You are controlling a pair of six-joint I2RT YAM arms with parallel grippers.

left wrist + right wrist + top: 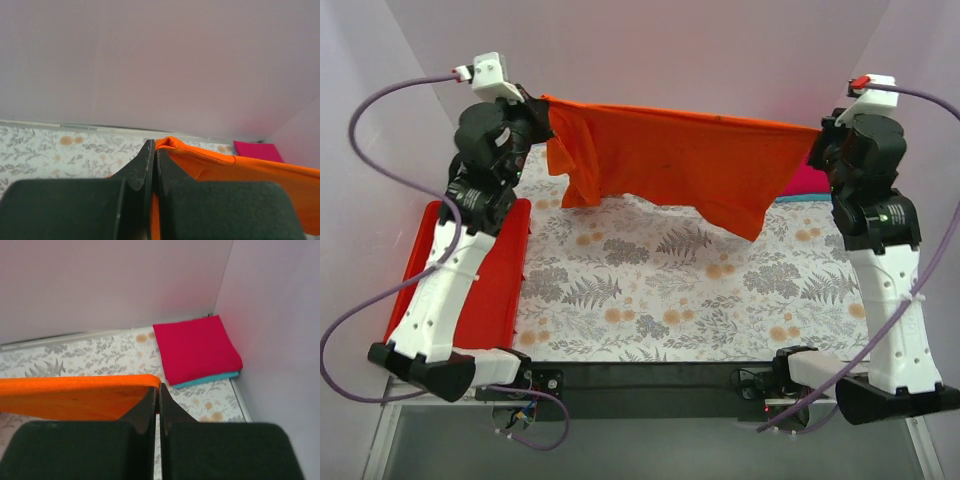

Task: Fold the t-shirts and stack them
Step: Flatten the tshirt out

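An orange t-shirt hangs stretched in the air across the far half of the table, its lower edge sagging toward the cloth. My left gripper is shut on its left corner; the wrist view shows orange cloth pinched at my left gripper. My right gripper is shut on the right corner, with the orange hem at my right gripper. A folded magenta-pink shirt lies on a folded teal shirt in the far right corner, and shows in the top view.
A red plastic tray sits on the left side beside the left arm. A floral tablecloth covers the table. Pale walls enclose the back and both sides.
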